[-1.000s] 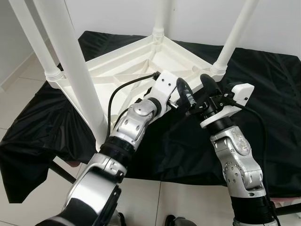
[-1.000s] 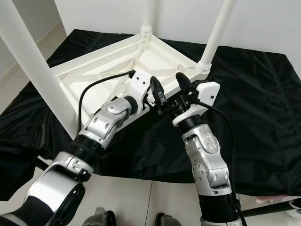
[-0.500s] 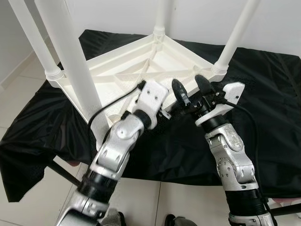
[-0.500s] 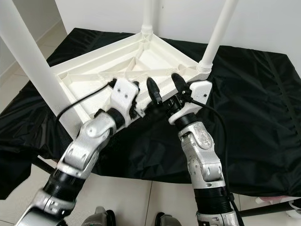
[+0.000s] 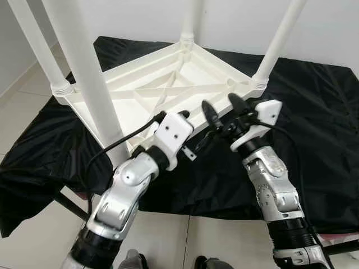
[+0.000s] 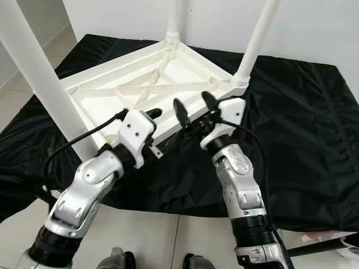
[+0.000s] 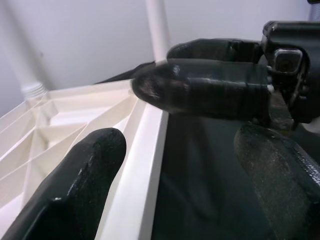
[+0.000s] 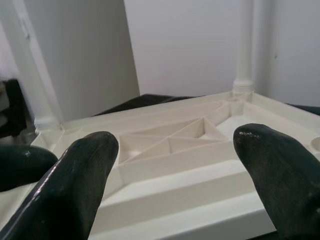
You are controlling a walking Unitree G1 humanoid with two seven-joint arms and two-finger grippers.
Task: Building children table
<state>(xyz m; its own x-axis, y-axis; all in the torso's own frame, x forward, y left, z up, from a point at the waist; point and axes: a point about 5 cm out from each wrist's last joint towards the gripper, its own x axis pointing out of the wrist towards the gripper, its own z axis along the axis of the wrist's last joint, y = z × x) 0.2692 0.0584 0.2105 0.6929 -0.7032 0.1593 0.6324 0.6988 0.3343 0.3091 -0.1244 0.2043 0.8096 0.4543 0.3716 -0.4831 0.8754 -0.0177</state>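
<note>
Upturned white table (image 5: pixel 168 84), legs up, on the black-draped counter (image 5: pixel 325 123). Left hand (image 5: pixel 159 117), drawn back since a second ago, fingers wide at the table's near rim; right hand (image 5: pixel 222 108), lowered slightly by that rim, fingers spread, empty

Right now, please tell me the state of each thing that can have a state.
Children table: upside down on the black cloth, four legs fitted, pointing up.
Left gripper: open, at the table's near edge.
Right gripper: open, holding nothing.
</note>
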